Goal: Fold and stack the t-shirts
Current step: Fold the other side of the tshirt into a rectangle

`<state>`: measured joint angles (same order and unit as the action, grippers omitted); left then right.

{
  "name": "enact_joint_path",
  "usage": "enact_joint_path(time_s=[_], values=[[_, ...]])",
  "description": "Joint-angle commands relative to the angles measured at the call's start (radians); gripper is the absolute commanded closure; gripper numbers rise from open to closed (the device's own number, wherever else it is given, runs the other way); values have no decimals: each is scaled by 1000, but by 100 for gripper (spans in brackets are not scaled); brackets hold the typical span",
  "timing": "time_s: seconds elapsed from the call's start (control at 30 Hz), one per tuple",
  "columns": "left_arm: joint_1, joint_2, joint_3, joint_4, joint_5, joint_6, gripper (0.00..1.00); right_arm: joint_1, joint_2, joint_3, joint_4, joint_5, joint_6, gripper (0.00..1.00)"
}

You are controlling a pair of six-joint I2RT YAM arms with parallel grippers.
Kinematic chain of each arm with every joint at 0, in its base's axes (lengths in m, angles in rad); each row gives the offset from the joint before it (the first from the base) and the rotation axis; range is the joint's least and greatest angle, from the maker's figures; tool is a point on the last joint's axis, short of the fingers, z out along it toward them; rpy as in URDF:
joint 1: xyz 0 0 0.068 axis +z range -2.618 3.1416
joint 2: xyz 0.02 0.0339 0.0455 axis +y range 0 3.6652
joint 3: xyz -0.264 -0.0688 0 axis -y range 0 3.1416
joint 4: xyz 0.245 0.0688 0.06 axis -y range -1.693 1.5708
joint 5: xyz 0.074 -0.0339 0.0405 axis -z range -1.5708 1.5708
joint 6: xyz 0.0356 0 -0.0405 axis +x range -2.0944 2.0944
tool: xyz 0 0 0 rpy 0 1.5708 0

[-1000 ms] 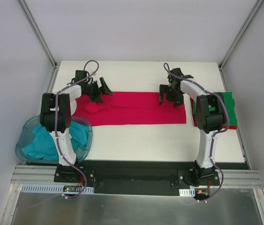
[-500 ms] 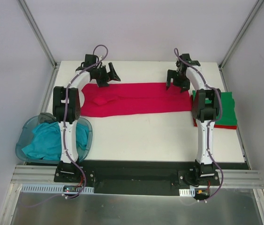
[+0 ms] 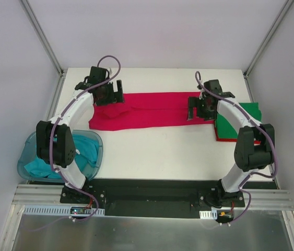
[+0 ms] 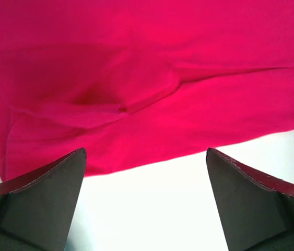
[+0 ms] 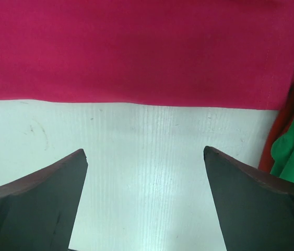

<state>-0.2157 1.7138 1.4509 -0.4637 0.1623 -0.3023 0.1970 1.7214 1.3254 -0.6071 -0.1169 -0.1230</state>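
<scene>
White table [image 3: 162, 157]: blue tub [image 3: 21, 163] holds teal t-shirt [image 3: 38, 166]; left gripper [image 4: 147, 157], right gripper [image 5: 145, 154] spread, empty.

Crimson t-shirt [image 3: 152, 111] folded into a long band across the table [image 3: 162, 151], rumpled at its left end. Green t-shirt [image 3: 252, 112] folded flat atop a second crimson t-shirt [image 3: 229, 139], far right. Teal t-shirt [image 3: 38, 167] crumpled in tub [image 3: 97, 151].

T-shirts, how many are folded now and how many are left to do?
Done: on the right, a green t-shirt lies folded on a red one. In hand: the long red t-shirt is folded into a strip; the left claw and right claw are open at its ends, holding nothing. Left: the teal t-shirt, crumpled in the blue tub.
</scene>
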Motion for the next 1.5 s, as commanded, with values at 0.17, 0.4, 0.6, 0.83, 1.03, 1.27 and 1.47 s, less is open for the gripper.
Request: enact_joint_path(time_s=[0.17,0.4,0.6,0.83,1.03,1.27,1.47], values=[[-13,125,43,-61,-116,63,11,-8,18,-63,164,-47,-72,4],[-14,184,74,-93,-156,68,38,-24,43,-57,155,-17,-78,4],[-14,193,88,-133,-244,45,72,-27,50,-49,142,-29,-76,4],[-13,210,131,-151,-225,40,67,-25,44,-57,142,-27,-79,4],[-14,254,230,-151,-164,115,65,-27,55,-48,133,-23,-84,4],[-14,300,270,-200,-3,291,69,-28,60,-43,124,-18,-90,4],[-13,290,212,-228,-50,357,73,-28,63,-38,118,-29,-90,4]])
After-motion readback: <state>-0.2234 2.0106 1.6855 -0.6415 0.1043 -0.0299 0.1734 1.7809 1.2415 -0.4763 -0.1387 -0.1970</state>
